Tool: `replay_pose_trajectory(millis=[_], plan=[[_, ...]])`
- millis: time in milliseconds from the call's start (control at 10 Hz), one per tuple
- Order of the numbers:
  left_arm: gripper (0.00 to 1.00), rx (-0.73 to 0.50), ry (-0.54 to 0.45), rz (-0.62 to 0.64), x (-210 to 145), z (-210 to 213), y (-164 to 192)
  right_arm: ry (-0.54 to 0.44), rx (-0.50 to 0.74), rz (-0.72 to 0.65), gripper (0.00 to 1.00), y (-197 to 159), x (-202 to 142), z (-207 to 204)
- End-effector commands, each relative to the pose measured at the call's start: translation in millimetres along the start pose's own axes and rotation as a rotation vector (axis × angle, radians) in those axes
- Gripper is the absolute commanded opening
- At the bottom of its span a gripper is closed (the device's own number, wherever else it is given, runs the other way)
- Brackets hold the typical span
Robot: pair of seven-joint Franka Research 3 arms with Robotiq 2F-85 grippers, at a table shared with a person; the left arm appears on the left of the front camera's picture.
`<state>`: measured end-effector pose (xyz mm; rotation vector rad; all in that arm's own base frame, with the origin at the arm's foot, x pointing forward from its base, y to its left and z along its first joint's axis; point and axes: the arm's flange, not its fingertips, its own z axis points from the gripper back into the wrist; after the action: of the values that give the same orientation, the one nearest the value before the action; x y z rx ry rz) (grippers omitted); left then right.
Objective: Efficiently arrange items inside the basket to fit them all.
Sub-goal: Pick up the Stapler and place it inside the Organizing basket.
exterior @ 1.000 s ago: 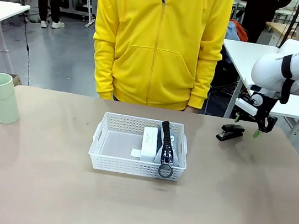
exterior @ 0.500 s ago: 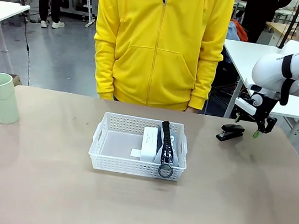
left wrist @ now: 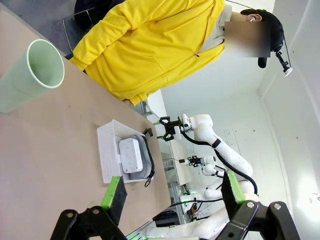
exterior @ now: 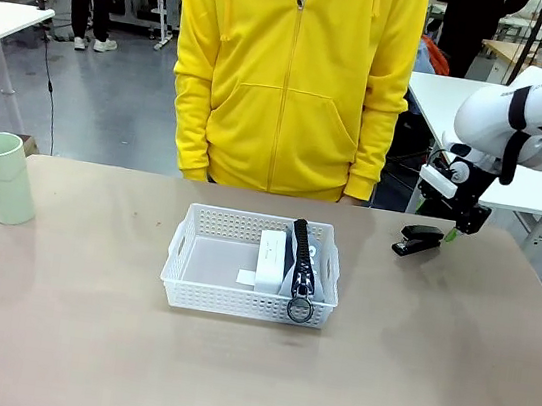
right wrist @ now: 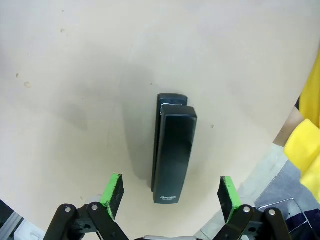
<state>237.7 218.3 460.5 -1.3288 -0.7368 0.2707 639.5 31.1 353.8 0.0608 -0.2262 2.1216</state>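
Viewed across a beige table (exterior: 427, 387) in an open workshop, with one person (exterior: 289, 74) in yellow at the far edge, hands out of sight.

Set against the second before: found the right gripper (right wrist: 170, 177) lifted a little and drawn back, poised over the stapler (exterior: 418, 240), jaws spread wide and clasping nothing. Found the stapler untouched, flat on the bare table, well to the right of the basket (exterior: 227, 301). Noted nothing else moved. In the right wrist view, saw the green pads flanking the stapler's near end from above. Judged this a re-aim before descent, not a grasp; no gain for the task so far. Found the left gripper (left wrist: 173, 179) also spread wide and empty, raised off the table at the left side.

Counted, largest first:
- One basket, mid-table.
- One cup (exterior: 0, 175), upright near the left edge, well apart from the basket.
- One pouch (exterior: 302, 268), in the basket's right end, zipper uppermost, ring pull over the near rim.
- One box (exterior: 271, 254), touching the pouch's left side; could not tell whether leaning on it or beside it.
- One stapler.

Reckoned two of four items stowed and two outside. Judged the largely free left half of the basket enough for both.
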Motion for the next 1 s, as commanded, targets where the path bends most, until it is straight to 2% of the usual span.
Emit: replay_pose_trajectory(millis=[0,300,600,900], plan=[[1.00,-0.025,-0.012,-0.015,1,-1,-2,-0.006,0.003,-0.012,1.00,-11,0,1],[1.00,-0.025,-0.012,-0.015,1,-1,-2,-0.015,0.064,-0.002,1.00,-25,-3,-17],[1.00,-0.025,-0.012,-0.015,1,-1,-2,-0.033,0.176,-0.034,1.00,-29,-4,-47],[1.00,-0.025,-0.012,-0.015,1,-1,-2,-0.030,0.233,-0.042,1.00,-26,-3,-53]])
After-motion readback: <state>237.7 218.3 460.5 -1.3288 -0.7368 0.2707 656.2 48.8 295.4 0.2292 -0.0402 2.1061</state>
